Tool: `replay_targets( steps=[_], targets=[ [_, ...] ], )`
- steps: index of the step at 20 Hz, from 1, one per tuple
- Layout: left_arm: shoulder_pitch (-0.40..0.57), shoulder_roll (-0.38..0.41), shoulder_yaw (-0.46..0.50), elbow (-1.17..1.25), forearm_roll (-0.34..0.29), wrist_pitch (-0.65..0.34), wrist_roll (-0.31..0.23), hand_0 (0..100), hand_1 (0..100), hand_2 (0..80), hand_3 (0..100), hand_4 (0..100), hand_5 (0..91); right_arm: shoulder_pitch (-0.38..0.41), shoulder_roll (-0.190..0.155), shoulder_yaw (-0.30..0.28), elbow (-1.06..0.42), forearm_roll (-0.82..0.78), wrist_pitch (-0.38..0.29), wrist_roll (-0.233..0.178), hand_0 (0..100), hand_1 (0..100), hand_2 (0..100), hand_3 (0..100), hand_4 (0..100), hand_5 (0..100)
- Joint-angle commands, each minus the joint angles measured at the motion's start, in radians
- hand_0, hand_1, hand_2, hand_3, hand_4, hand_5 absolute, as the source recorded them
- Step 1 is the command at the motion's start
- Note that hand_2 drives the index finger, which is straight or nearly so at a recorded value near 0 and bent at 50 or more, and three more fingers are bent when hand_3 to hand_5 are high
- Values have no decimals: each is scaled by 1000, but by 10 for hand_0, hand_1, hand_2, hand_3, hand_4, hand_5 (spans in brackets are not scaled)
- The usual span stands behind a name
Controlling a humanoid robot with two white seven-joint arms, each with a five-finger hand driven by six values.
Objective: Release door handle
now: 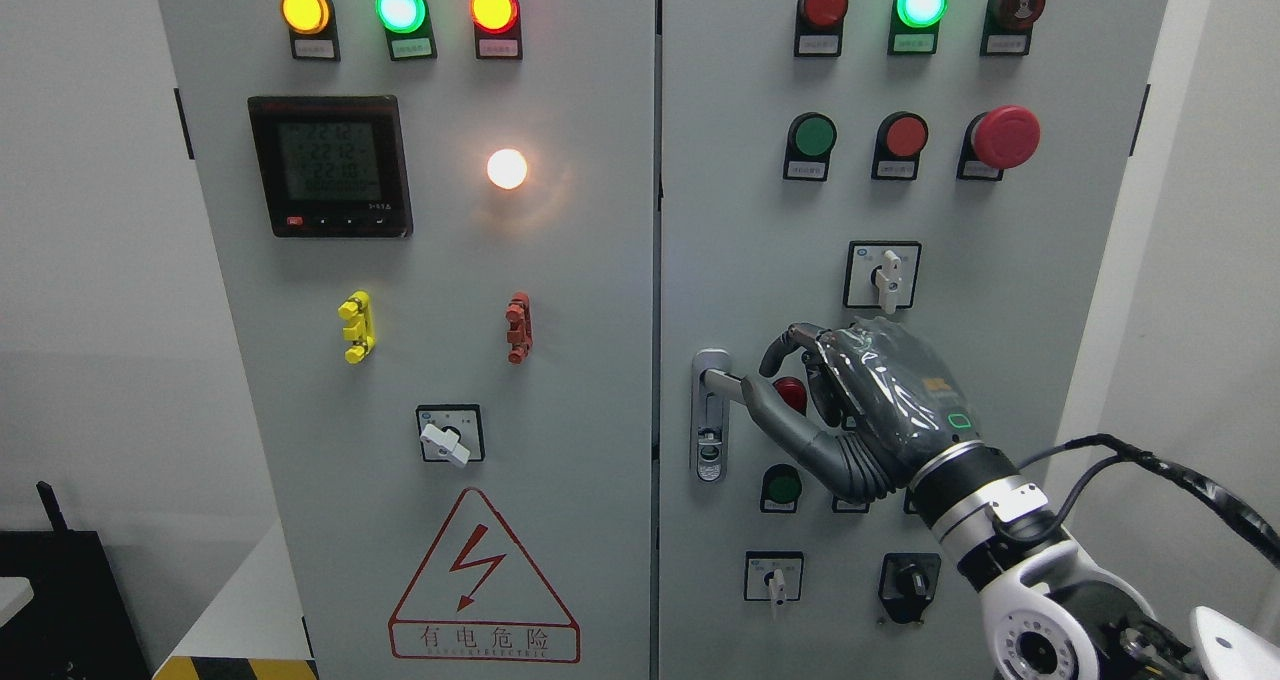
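The silver door handle point(710, 415) sits on the left edge of the right cabinet door, its lever pointing right. My right hand point(758, 380), dark grey and wrapped in clear film, comes in from the lower right. It is at the lever's free end, with the thumb point(790, 425) across the front of the lever tip and the index finger point(785, 345) curled clear of it. The curl is loose, and a red button shows through the gap. No left arm shows.
Both grey cabinet doors point(600, 360) look closed. Around my hand are push buttons, a rotary switch point(882, 275) above and selector knobs point(908, 582) below. A red mushroom stop button point(1005, 137) sticks out at the upper right. A black cable point(1150, 460) loops off my forearm.
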Motion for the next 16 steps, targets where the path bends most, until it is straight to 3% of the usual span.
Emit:
replay_targets(
  steps=[1,16],
  targets=[
    [31,0,0,-31,0,0,1,120,389,0,0,0,0,3,2,1,8,-2,0,0,485,75,433,1000,1000,1000],
    [31,0,0,-31,0,0,1,120,389,0,0,0,0,3,5,1,8,-2,0,0,490,82,450,1000,1000,1000]
  ],
)
